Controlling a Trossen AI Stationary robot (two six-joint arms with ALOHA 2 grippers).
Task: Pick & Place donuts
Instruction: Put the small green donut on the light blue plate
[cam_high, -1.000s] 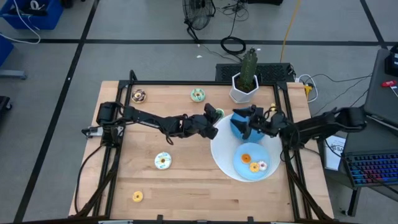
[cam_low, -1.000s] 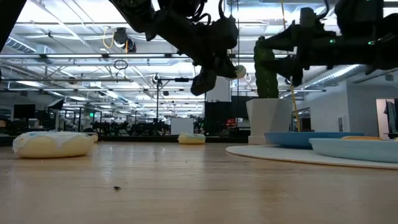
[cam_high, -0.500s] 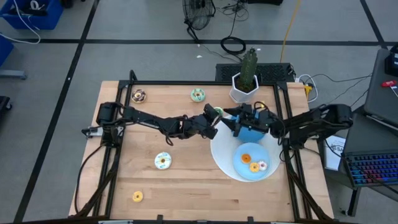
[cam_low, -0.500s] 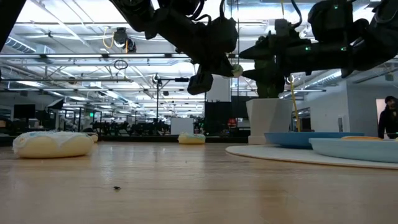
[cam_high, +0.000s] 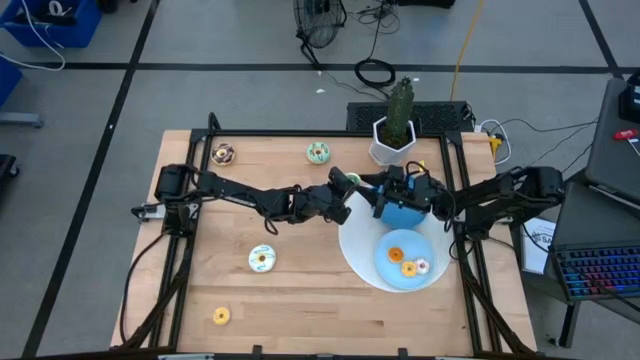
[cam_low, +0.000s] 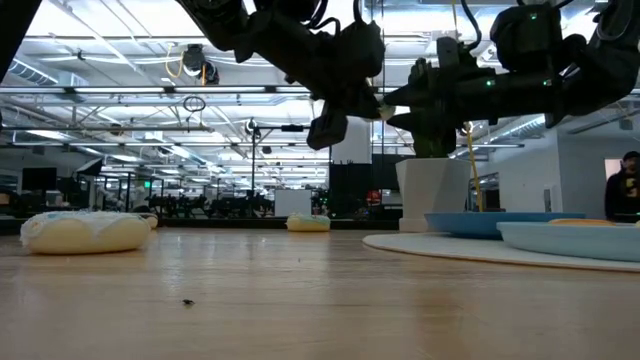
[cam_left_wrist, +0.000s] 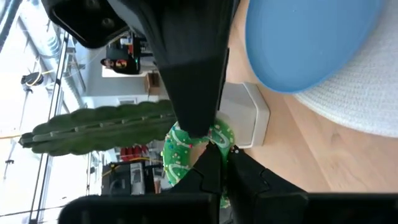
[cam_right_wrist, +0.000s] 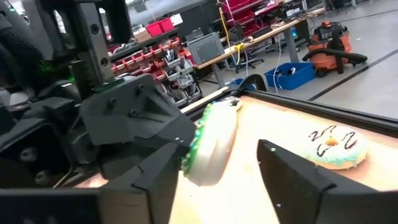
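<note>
Left gripper: the left gripper (cam_high: 343, 186) hangs above the table's middle, fingers pinched on the green-iced donut (cam_high: 350, 181), held up on edge in the air.
Right gripper: the right gripper (cam_high: 372, 187) faces the left one from the other side, its fingers (cam_right_wrist: 155, 180) apart, with the held donut (cam_right_wrist: 208, 146) between them; whether they touch it cannot be told.
Held donut, closer look: in the left wrist view its green sprinkled icing (cam_left_wrist: 186, 149) shows either side of the clamped finger.
Below the grippers: a blue plate (cam_high: 392, 212) under the right gripper, on the white disc (cam_high: 355, 250); a second blue plate (cam_high: 408, 262) beside it carries an orange donut (cam_high: 396, 253) and two smaller ones (cam_high: 414, 267).
Loose donuts on the wood: a mint-iced one (cam_high: 318, 152) and a chocolate one (cam_high: 223, 154) at the far edge, a white one (cam_high: 262, 259) and a yellow one (cam_high: 221, 316) nearer the front.
Far edge: a potted cactus (cam_high: 399, 115).
</note>
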